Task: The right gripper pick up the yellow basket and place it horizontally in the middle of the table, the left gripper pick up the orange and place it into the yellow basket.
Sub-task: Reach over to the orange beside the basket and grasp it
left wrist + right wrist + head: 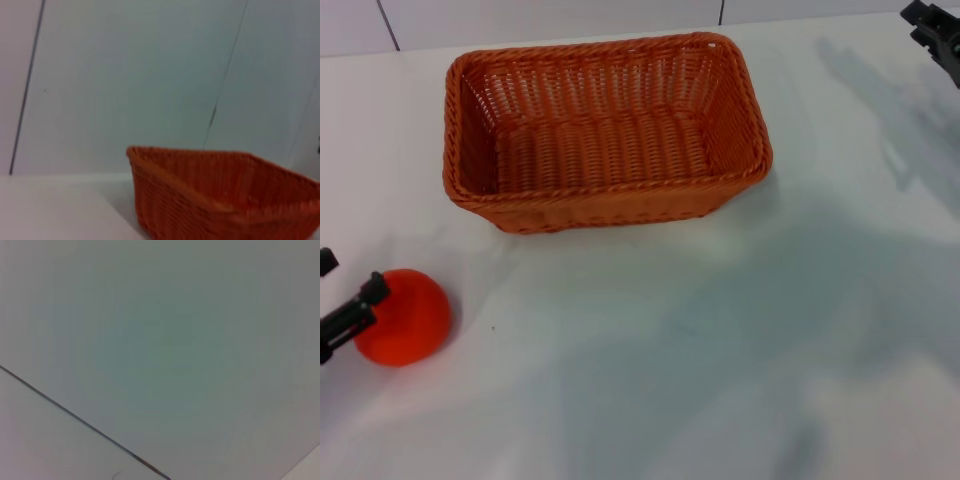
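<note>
The yellow basket, an orange-brown wicker rectangle, stands empty on the white table, long side across, at the middle back. It also shows in the left wrist view. The orange lies on the table at the front left, apart from the basket. My left gripper is at the left edge, open, with one black finger overlapping the orange's left side; I cannot tell whether it touches. My right gripper is raised at the far right back corner, away from the basket, only partly in view.
A pale wall with dark seams runs behind the table. The right wrist view shows only a plain pale surface with one dark seam. Bare table lies in front of and to the right of the basket.
</note>
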Controlling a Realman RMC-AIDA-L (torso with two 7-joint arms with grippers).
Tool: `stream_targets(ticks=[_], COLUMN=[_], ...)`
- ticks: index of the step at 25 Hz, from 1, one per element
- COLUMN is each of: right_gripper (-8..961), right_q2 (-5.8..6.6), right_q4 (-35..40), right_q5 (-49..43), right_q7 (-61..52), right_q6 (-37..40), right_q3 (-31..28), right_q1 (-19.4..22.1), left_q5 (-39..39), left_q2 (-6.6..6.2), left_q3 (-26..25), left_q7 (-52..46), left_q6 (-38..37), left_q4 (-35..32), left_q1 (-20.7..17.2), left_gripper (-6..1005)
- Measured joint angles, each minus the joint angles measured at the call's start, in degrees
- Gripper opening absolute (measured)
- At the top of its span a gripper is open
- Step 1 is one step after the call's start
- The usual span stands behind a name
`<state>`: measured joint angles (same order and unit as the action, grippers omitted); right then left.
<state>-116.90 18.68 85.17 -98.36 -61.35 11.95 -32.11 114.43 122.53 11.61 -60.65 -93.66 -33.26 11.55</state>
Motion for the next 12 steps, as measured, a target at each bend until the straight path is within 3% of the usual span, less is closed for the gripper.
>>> stream_targets(ticks=[12], right_gripper=[422], right_q2=[-0.87], right_q4=[-0.12], right_q5=[0.09], right_q7=[0.0], right_q6=[0.19], right_q3=[0.0], right_q1=[-0.37], left_q5=[5.37], left_q2=[0.07], left_q3=[0.59], left_q7=[0.51], left_q6=[4.7], left_q4=[0.4], left_q1=[2.1], left_gripper=[811])
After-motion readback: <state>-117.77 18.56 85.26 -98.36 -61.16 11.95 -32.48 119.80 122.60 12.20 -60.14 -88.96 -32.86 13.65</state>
